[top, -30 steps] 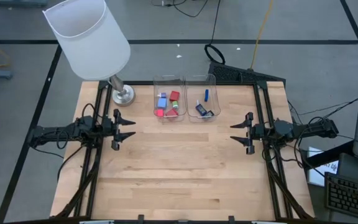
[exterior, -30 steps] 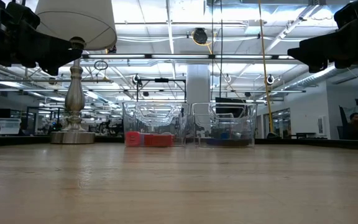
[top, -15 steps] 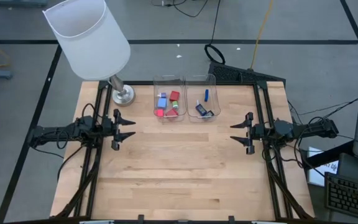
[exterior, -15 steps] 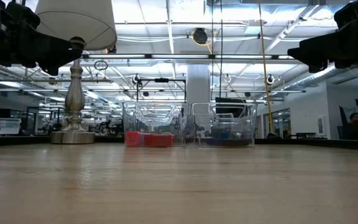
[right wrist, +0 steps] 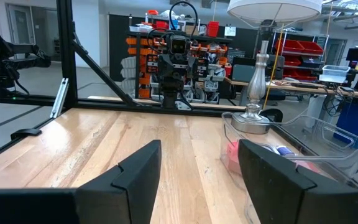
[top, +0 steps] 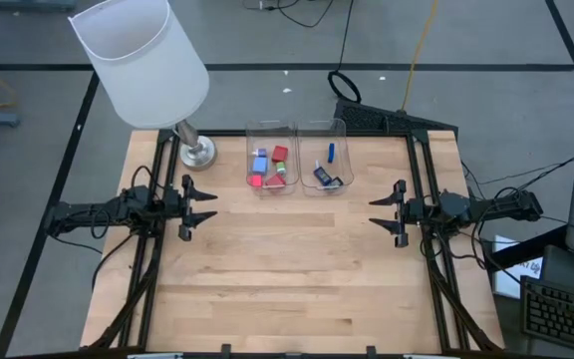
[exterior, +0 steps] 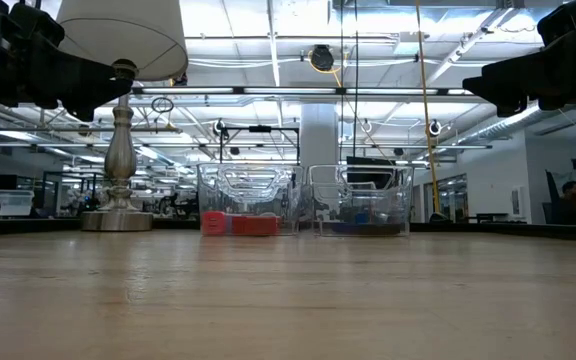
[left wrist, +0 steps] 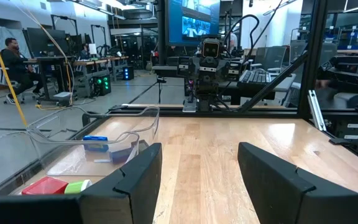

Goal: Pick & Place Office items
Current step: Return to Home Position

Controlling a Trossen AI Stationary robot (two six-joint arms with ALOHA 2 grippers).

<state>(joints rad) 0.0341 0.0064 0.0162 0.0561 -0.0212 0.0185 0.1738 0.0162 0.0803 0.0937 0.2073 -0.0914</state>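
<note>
Now office items (top: pixel 277 170) sit binned, well apart from L hand (top: pixel 205 205), R hand (top: pixel 377 213).

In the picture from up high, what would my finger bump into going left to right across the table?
Left gripper → left clear bin, with red, blue and green pieces inside → right clear bin, with blue and dark pieces inside → right gripper.

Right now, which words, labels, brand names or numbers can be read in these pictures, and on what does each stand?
No text can be read.
Screen, left wrist view: blue picture, lettering too blurred.
Printed sheet, high view: blue marks, too small.
Office items: no markings can be made out.
</note>
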